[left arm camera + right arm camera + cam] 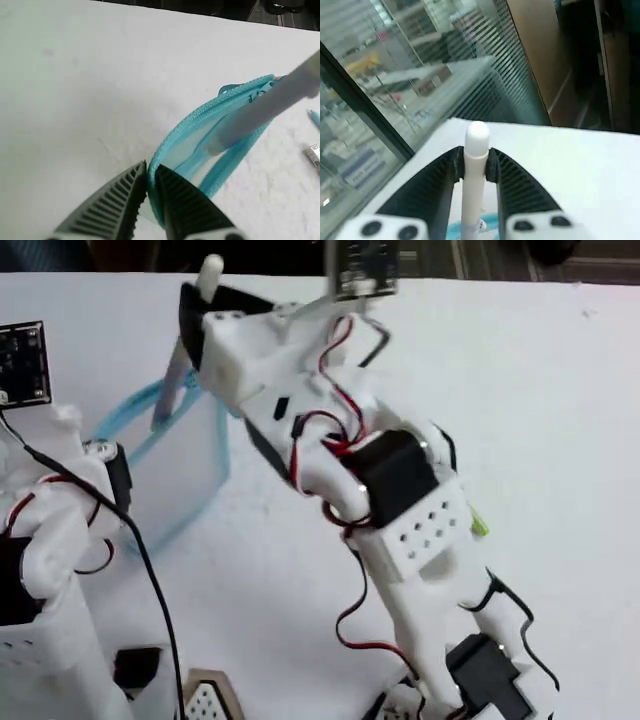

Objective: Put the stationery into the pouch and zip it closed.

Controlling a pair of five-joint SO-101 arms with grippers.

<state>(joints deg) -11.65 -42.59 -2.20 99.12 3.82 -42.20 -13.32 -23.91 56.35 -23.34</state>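
Note:
The pouch [185,455] is clear with a light blue zipper edge [210,112] and lies on the white table at the left. Its mouth stands open. My left gripper [150,172] is shut on the pouch's blue rim at the near end of the opening. My right gripper [195,325] is above the pouch's far end, shut on a white pen [190,340] that slants downward. In the left wrist view the pen's [265,107] lower tip sits inside the open mouth. The right wrist view shows the pen's [475,165] rounded cap sticking up between the black fingers.
A small green item [478,523] peeks out on the table beside the right arm's body. A blue-tipped item [315,117] and a small metal piece [314,155] lie just past the pouch. The white table [540,390] stretches out to the right.

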